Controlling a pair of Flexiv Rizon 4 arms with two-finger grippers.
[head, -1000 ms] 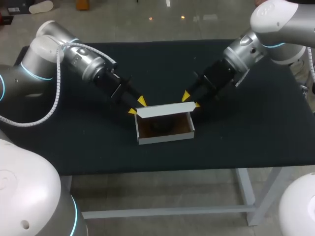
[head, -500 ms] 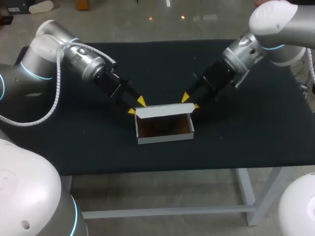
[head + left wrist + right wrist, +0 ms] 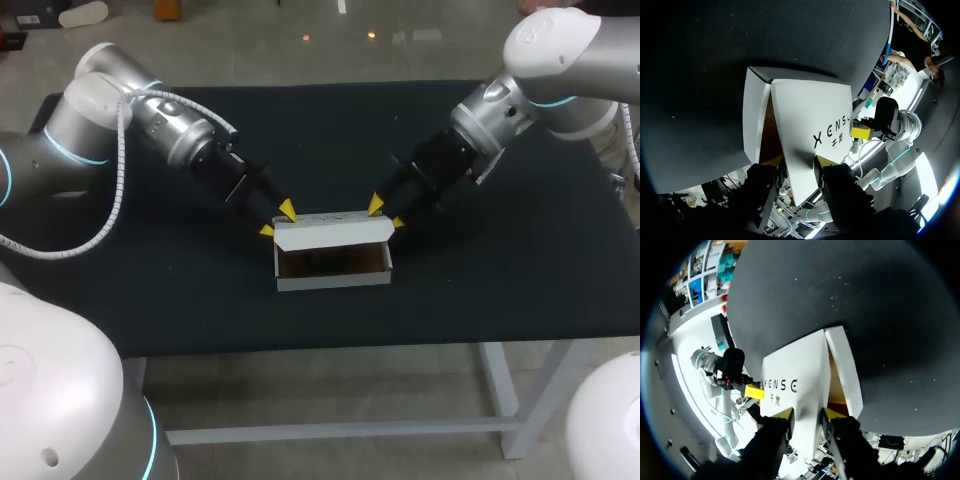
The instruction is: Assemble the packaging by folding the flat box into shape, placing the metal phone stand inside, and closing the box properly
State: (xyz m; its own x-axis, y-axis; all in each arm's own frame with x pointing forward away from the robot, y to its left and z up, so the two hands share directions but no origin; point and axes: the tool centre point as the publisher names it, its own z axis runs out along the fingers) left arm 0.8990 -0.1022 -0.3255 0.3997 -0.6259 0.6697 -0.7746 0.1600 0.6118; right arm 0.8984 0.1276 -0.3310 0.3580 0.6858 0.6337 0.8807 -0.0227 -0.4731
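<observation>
White cardboard box (image 3: pixel 335 281), brown interior: upright near centre of black tabletop (image 3: pixel 500 280). White lid flap (image 3: pixel 333 232): hinged at rear wall, tilted forward over opening, not fully down. Left gripper (image 3: pixel 277 219): fingers parted, straddling flap's left end. Right gripper (image 3: pixel 387 213): fingers parted, straddling flap's right end. Interior shadowed; contents possibly present, not identifiable.
</observation>
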